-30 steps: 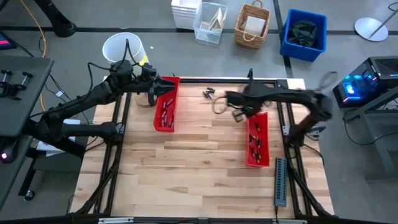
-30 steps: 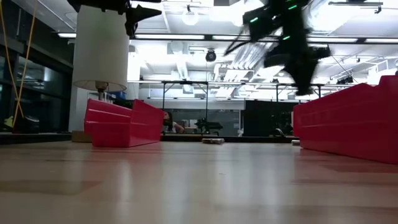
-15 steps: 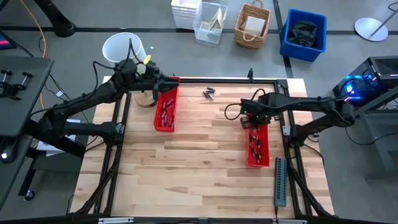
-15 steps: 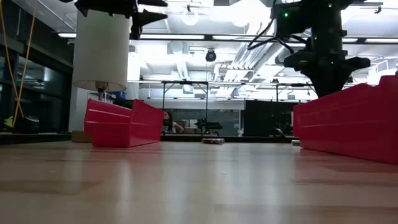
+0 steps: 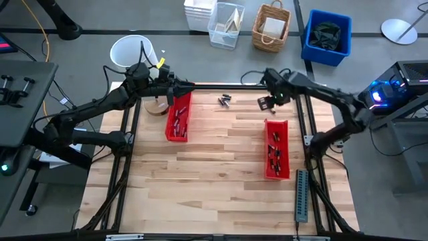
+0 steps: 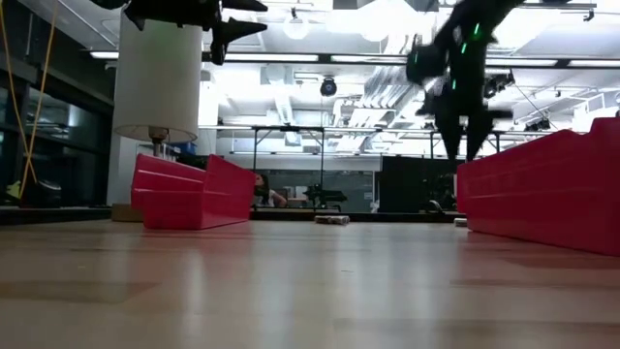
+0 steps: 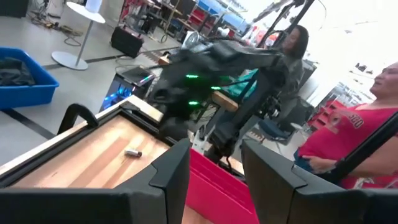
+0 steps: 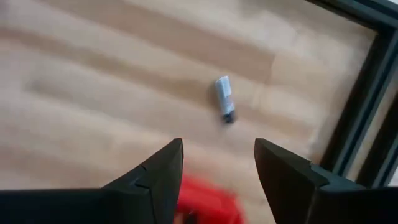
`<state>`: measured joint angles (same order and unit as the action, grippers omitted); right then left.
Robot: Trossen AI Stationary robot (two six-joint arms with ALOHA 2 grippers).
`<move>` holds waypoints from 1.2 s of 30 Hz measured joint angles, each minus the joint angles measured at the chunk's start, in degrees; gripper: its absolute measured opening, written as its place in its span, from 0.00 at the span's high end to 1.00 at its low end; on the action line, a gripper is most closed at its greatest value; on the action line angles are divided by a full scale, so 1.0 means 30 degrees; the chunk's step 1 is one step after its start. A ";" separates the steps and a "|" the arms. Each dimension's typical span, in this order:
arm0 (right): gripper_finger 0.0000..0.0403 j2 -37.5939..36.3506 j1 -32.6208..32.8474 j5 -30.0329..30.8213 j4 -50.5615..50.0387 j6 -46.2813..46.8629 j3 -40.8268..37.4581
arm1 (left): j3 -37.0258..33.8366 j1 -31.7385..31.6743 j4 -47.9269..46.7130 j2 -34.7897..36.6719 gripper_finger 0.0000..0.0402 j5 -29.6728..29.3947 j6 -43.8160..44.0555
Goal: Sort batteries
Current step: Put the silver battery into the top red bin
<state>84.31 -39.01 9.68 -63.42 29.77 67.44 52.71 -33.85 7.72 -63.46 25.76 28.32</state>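
Two shallow red plastic trays sit on the pale wooden table (image 5: pixel 200 181). The left red tray (image 5: pixel 178 117) lies near the table's back left corner, and the right red tray (image 5: pixel 276 148) lies toward the right edge. Each holds a scatter of small cylinder batteries, pinkish-silver in the left tray and mostly black in the right, too small and crowded to count exactly; those in the right tray (image 5: pixel 273 155) number roughly half a dozen or more, as do those in the left tray (image 5: pixel 177 124).

A small cluster of loose batteries (image 5: pixel 225 100), about three, lies on the bare wood near the back edge between the trays. One single battery (image 8: pixel 224 98) with a dark end lies on the wood near the black frame rail, seen in the right wrist view.

The left gripper (image 5: pixel 175 89) hangs above the back end of the left tray, its fingers spread with nothing between them. The right gripper (image 5: pixel 266 102) hangs above the table behind the right tray, fingers parted and empty.

A long grey ridged strip (image 5: pixel 301 195) lies on the table near its right edge.
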 joint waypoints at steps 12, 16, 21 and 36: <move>0.52 0.6119 -0.3683 -0.2020 0.3042 -0.6013 -0.0162 | 0.0000 0.0007 -0.0031 0.0000 0.66 -0.0230 0.0357; 0.52 0.7082 -0.3493 -0.2055 0.3078 -0.7045 -0.0162 | 0.0000 0.0007 -0.0043 0.0000 0.66 -0.0291 0.0546; 0.52 0.8215 -0.3557 -0.1369 0.3150 -0.7477 -0.0063 | 0.0000 0.0007 -0.0036 0.0000 0.66 -0.0288 0.0553; 0.91 0.9106 -0.2685 -0.2411 0.2814 -0.8391 0.0038 | 0.0000 0.0014 0.0251 0.0754 0.66 -0.0277 0.0548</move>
<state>111.63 -47.07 2.45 -54.98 4.59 67.56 52.71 -33.80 8.48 -61.20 24.93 29.96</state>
